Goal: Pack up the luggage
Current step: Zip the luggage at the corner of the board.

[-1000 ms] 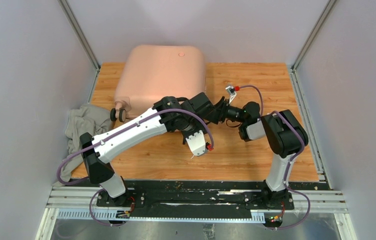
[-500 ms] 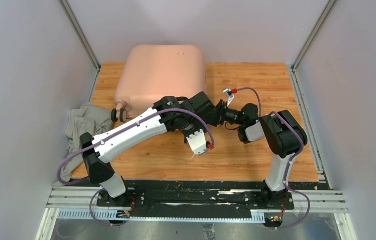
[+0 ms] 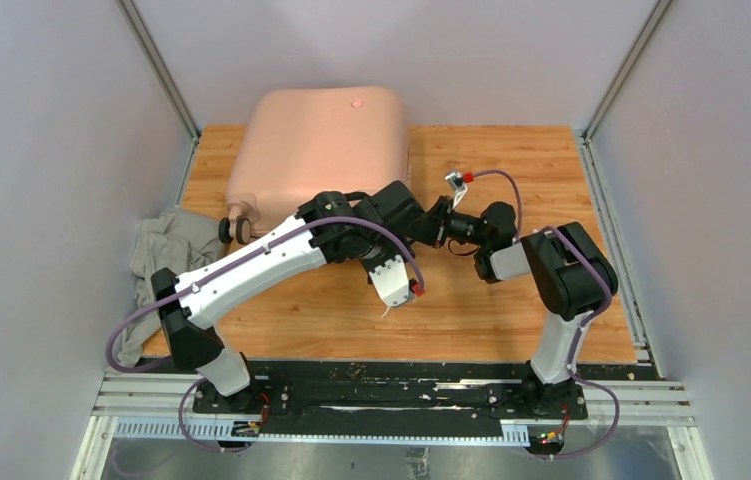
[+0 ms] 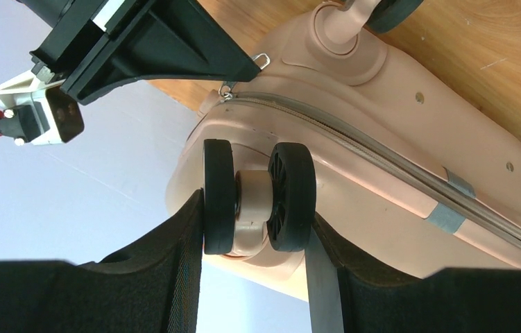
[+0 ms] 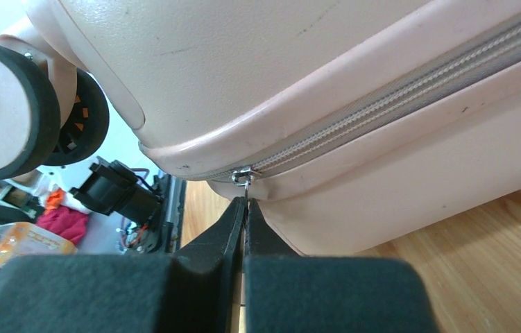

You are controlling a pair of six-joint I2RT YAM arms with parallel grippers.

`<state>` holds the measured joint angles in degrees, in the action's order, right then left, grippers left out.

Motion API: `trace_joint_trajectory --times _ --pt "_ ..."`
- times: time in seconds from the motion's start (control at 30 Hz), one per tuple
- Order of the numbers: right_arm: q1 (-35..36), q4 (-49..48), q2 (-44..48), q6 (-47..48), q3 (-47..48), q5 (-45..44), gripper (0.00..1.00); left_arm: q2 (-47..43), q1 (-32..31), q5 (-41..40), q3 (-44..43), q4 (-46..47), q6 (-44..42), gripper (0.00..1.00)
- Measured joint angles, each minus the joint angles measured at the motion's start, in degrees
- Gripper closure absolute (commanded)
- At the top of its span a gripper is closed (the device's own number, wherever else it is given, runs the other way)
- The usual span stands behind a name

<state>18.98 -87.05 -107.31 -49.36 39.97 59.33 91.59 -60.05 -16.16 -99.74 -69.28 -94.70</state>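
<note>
The luggage point(image 3: 316, 145), a pale pink hard-shell suitcase, lies closed at the back of the wooden table. My left gripper point(image 4: 257, 211) is shut on one of its double spinner wheels point(image 4: 257, 194), a finger pressed against each black tyre. My right gripper point(image 5: 245, 205) is shut on the small metal zipper pull point(image 5: 243, 179) at the end of the grey zipper point(image 5: 396, 104), at the near right corner of the case. From above, both grippers meet at that corner, the left point(image 3: 403, 205) and the right point(image 3: 438, 222), and the arms hide the corner itself.
A grey cloth point(image 3: 163, 258) lies crumpled at the table's left edge. Another spinner wheel point(image 3: 236, 228) sticks out at the case's near left corner. Pale walls with metal rails close in the table on three sides. Bare wood point(image 3: 531, 160) shows right of the case.
My right gripper has stayed at the case's corner and shut on the zipper pull. The left arm and the case have shifted slightly leftward and back.
</note>
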Motion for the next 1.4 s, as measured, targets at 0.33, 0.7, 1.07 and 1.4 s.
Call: trace_joint_trajectory --times 0.33,0.7,1.07,1.4 --pt "1.3 21.2 15.3 16.9 -5.7 -7.3 1.0 0.0 -0.2 0.4 0.0 0.1 0.7 1.0" --pt "3.1 26.3 18.3 23.8 -6.8 -10.6 1.0 0.0 -0.6 0.9 0.0 0.0 1.4 1.0" --pt "11.1 28.3 24.2 25.4 -11.1 -23.5 1.0 -0.5 -0.9 1.6 0.0 -2.6 4.2 1.0" --pt "12.3 24.7 26.4 24.2 -16.0 -28.9 1.0 -0.4 -1.4 4.1 0.2 -1.5 12.2 0.2"
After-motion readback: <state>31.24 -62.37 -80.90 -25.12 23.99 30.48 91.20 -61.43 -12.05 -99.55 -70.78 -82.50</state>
